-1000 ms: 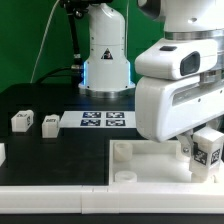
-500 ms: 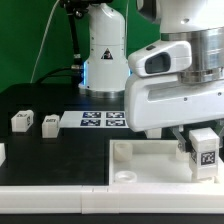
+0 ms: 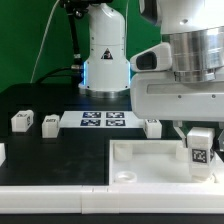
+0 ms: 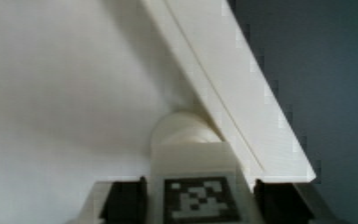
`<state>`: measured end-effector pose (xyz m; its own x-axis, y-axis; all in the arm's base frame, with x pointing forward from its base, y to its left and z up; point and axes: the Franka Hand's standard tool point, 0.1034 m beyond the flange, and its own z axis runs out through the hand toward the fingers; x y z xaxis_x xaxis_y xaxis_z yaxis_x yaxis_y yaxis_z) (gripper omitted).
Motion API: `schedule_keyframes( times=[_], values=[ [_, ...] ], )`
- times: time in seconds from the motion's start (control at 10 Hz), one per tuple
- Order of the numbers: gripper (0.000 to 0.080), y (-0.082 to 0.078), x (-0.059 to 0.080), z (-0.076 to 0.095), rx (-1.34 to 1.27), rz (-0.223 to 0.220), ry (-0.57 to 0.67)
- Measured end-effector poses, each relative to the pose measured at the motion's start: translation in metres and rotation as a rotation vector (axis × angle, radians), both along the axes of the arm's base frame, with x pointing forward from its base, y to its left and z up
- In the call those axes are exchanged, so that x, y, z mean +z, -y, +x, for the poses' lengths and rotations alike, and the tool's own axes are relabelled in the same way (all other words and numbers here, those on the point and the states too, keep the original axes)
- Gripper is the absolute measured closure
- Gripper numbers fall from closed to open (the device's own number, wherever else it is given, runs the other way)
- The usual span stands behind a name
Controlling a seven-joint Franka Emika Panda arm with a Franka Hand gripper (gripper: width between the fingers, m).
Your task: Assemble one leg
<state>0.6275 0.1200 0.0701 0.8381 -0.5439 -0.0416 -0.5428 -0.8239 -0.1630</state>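
- The leg (image 3: 201, 148) sits clamped between the gripper's (image 4: 197, 204) fingers (image 4: 123, 201), tag face outward, over the corner of the white tray (image 3: 130, 158) on the exterior view's right.
- In the wrist view the leg's rounded end lies against the tray's raised rim; whether it touches the tray floor cannot be told.
- Count: one held leg, one tray, one marker board (image 3: 104, 120), and four loose blocks on the black table (image 3: 60, 150): two (image 3: 22, 120) (image 3: 50, 124) left of the board, one (image 3: 152, 127) right of it, and one (image 3: 2, 152) cut off by the frame's left edge.
- The arm's housing hides the table behind it.
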Motion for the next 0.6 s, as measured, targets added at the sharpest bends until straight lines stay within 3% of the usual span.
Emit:
schedule_keyframes(
  times=[0.3, 0.4, 0.5, 0.6],
  values=[
    [0.0509, -0.0034, -0.0004, -0.0006, -0.177, 0.027, -0.033],
    [0.0386, -0.0036, -0.0005, -0.0006, -0.146, 0.025, -0.028],
    [0.0386, -0.0035, -0.0005, -0.0006, -0.101, 0.023, -0.02],
    [0.0248, -0.0022, -0.0003, -0.0003, -0.041, 0.018, -0.011]
  ],
)
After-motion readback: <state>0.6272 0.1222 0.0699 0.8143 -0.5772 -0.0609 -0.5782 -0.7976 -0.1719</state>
